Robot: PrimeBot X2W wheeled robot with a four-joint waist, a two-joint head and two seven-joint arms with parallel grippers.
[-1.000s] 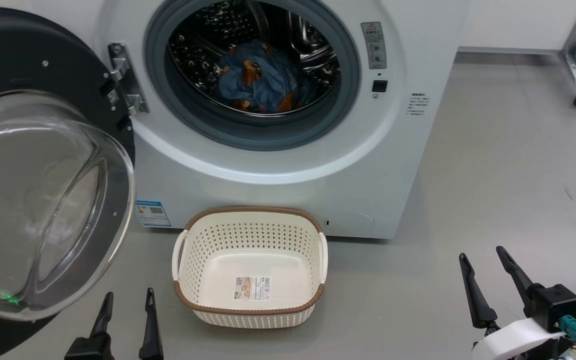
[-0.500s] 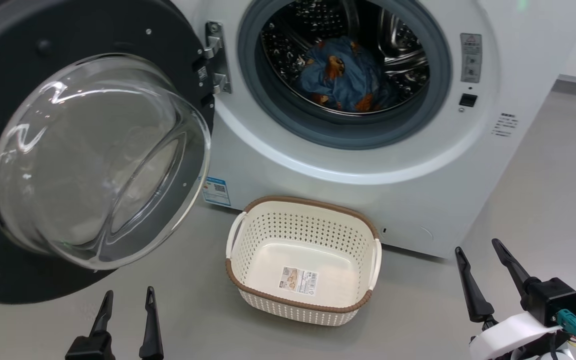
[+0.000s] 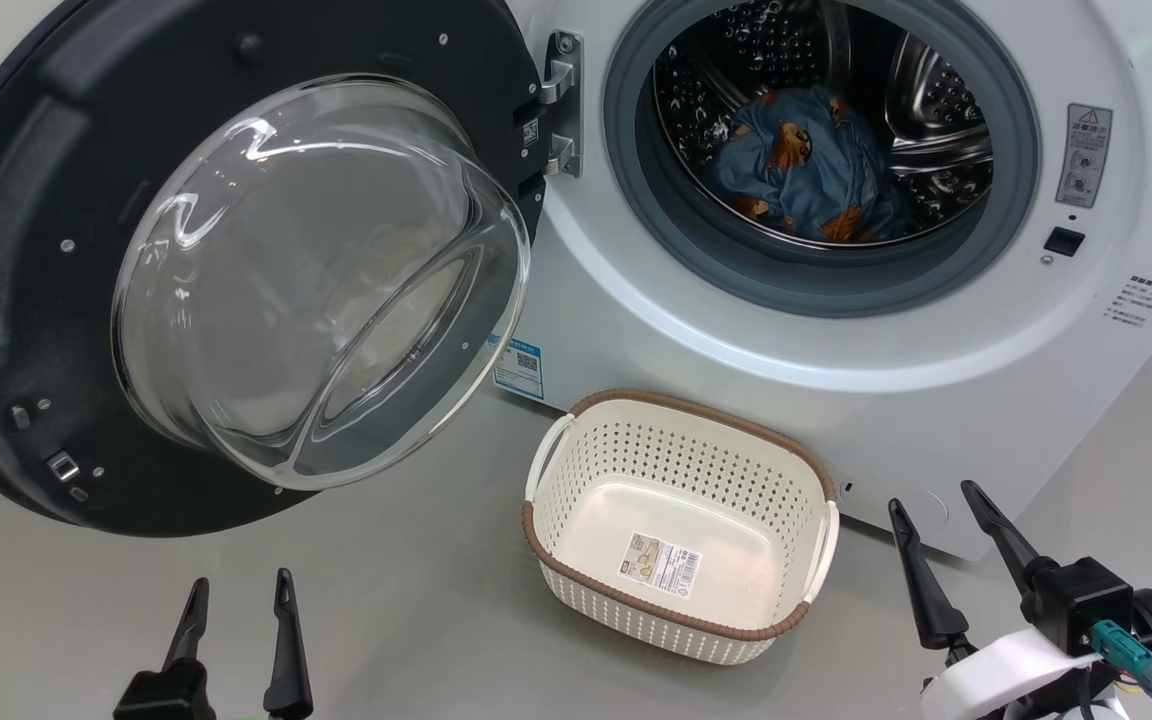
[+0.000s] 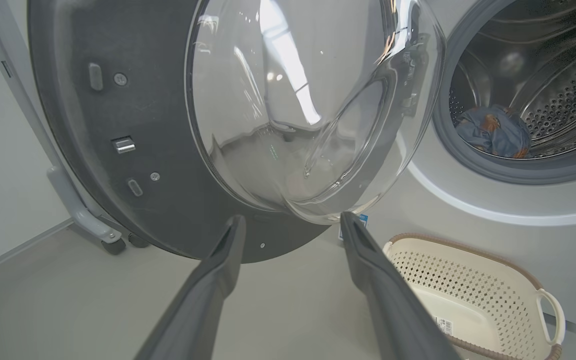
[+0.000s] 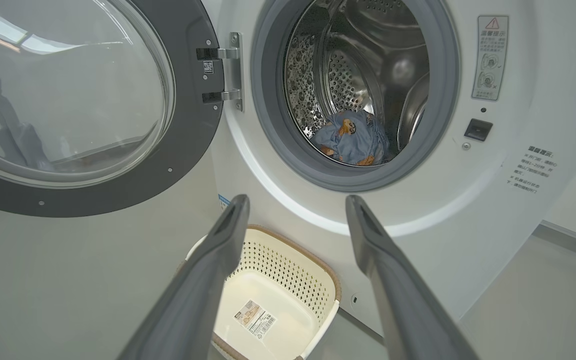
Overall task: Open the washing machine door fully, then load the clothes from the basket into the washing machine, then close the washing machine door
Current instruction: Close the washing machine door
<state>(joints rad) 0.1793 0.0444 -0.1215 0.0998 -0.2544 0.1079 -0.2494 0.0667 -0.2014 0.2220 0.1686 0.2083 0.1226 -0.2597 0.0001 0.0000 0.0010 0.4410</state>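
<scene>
1. The clothes [image 3: 806,180] lie low in the drum of the washing machine [image 3: 836,400]. The basket [image 3: 676,465] on the floor in front holds nothing but its label, so we judge loading done and closing the washing machine door [image 3: 266,270] to be the step in hand
2. The left fingers [image 3: 284,640] and the right fingers [image 3: 921,580] are both spread wide with nothing between them, low and short of the machine. We would leave them apart, since a push needs no grip
3. The door hangs wide open, hinged at the left of the opening, its glass bowl facing us. We would take the left fingers round behind the black rim, far from the hinge, and press there, never on the glass
4. The basket sits near the door's path, so we would swing slowly and watch for a brush
5. We would check that no cloth lies on the grey gasket, then push firmly until the latch catches
</scene>
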